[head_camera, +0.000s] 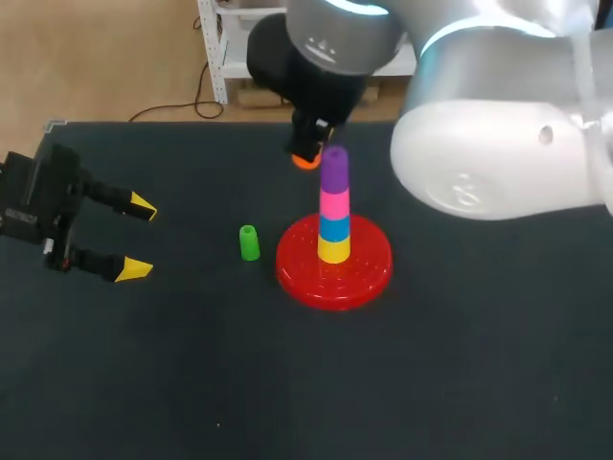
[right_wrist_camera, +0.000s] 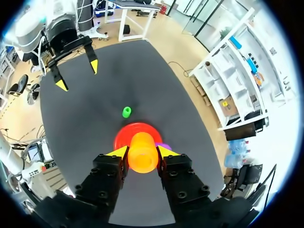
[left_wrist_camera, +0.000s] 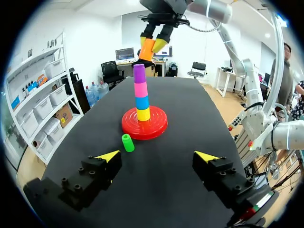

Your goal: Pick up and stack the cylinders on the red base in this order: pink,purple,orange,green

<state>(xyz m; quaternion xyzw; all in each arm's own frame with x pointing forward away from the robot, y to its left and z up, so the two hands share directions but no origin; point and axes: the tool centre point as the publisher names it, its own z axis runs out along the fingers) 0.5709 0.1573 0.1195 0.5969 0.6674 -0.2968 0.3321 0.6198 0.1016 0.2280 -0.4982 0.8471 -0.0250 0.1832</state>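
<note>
Your right pincer grips the orange cylinder above the purple-topped stack; your left pincer stands open.

**Right Arm Up and Gripping, Left Arm Low and Open**

The right arm comes in from its side and reaches past the middle. Its gripper points downward, both yellow-tipped fingers pressed against an orange cylinder from two sides. The left arm sits low at its own side, its gripper slanting downward, fingers spread wide apart.
</note>
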